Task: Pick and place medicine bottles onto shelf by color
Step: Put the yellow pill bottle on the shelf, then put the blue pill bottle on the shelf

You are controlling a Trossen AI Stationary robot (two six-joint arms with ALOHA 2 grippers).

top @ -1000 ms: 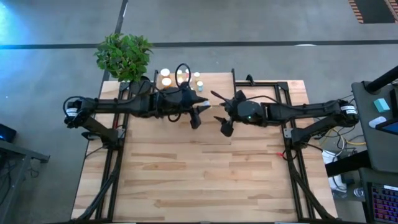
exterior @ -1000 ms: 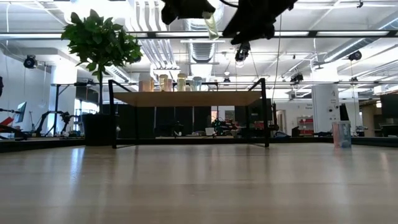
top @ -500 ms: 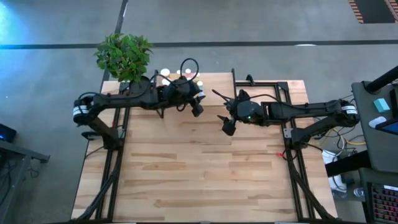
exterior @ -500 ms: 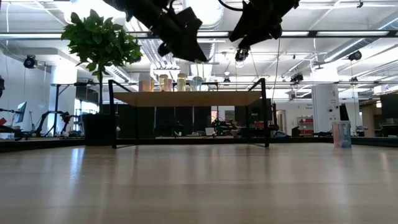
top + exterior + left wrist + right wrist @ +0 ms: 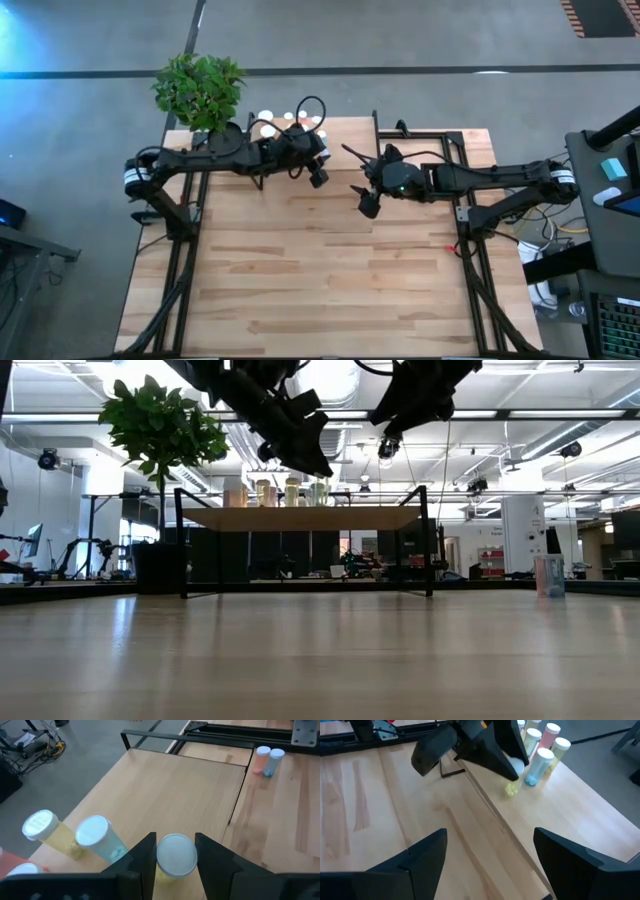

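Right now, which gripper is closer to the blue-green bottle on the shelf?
Left. The left gripper, shut on a yellow bottle, is over the shelf right beside the blue-green bottle. The right gripper hangs open off the shelf's edge, over the table.

From above we look straight down on the whole table [image 5: 330,270] and both arms; from table-top height we look level across it at the shelf [image 5: 300,517] in mid-frame. Our wrist cameras sit close over that shelf, sharing the medicine bottles [image 5: 95,837] with the other views.
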